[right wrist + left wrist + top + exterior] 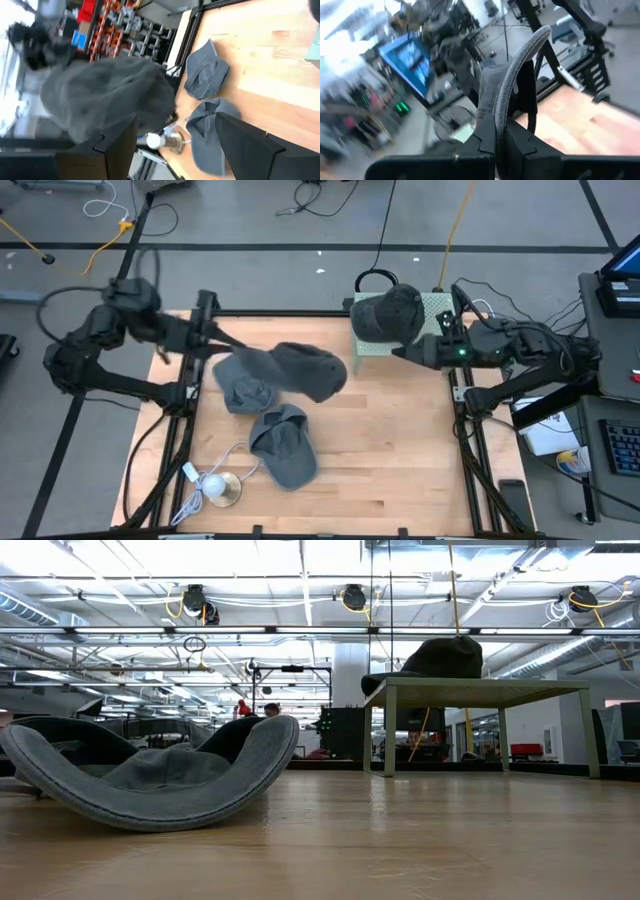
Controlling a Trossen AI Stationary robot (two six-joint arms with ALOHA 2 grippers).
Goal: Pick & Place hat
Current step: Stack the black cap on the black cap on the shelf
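Observation:
My left gripper point(213, 343) stands at the table's far left, shut on a dark grey hat point(305, 370) that reaches from it toward the table's middle. Below that hat, a lighter grey cap point(243, 388) lies on the wood. Another cap point(284, 445) lies nearer the front edge and fills the low view's left point(150, 780). A dark hat point(392, 312) sits on the small pale green stand point(375, 348) at the far right, crown up point(445, 655). My right gripper point(400, 353) is open beside that stand with nothing between its fingers point(175, 137). My left gripper pinches the dark grey hat's brim at its curved edge point(506, 112) between its two fingers point(485, 145). The fingers come roughly level from the table's left. The brim stands on edge in the hold. The crown extends away from the fingers, above the cap on the table.
A white and brass object point(220, 488) with a white cable lies at the near left corner. Black frame rails point(465, 430) run along the table's left and right sides. Bare wood point(390, 450) lies at the middle and near right.

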